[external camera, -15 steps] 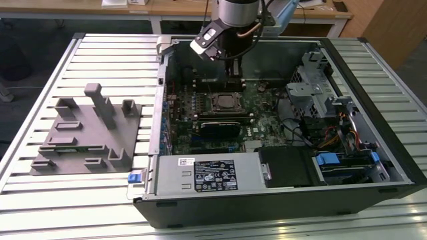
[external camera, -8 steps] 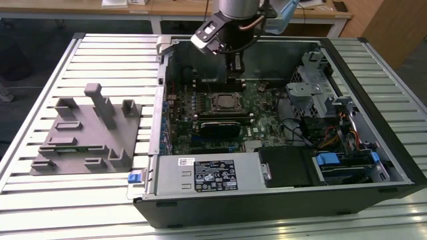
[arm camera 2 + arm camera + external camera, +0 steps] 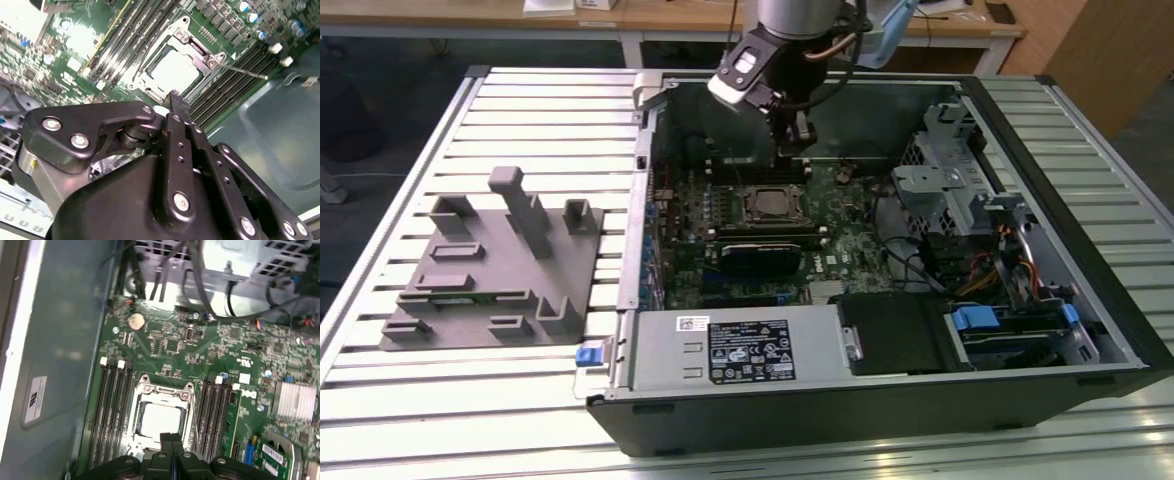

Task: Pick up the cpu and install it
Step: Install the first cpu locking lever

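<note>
In the first wrist view the cpu (image 3: pixel 161 421) lies flat inside the metal-framed socket (image 3: pixel 162 412) near the middle of the green motherboard (image 3: pixel 210 350), its pale face up. The gripper (image 3: pixel 171 442) hangs just over the socket's edge, fingers pressed together. Black memory slots (image 3: pixel 112 410) flank the socket on both sides, and a round coin battery (image 3: pixel 135 321) sits near the board's edge

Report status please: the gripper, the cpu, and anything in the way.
Gripper shut, empty, above the socket. Cpu lies inside the socket frame, pale face up. Nothing between gripper and cpu.
</note>
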Controlling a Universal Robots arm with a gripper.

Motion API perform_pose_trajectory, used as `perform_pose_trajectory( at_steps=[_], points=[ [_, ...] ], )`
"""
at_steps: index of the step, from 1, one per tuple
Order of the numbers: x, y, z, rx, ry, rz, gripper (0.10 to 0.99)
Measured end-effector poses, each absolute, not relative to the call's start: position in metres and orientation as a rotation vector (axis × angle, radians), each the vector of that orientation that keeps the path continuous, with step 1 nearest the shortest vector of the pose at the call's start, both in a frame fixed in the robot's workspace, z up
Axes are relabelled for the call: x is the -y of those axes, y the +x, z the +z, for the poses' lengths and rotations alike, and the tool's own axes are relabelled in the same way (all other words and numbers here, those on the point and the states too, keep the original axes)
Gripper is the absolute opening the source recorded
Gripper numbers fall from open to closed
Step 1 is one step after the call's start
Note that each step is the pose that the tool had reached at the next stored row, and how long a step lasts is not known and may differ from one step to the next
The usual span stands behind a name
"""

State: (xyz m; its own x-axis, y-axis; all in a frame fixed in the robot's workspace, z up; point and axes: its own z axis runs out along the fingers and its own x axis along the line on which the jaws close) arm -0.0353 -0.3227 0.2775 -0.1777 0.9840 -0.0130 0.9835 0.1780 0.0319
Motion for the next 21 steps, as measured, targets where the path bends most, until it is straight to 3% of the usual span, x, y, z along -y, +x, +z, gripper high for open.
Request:
perform_pose_trajectory(
  at_steps=[21],
  points=[
    [0.3227,-0.0353,0.277,-2.629,1.668,0.031,0.106]
  ],
)
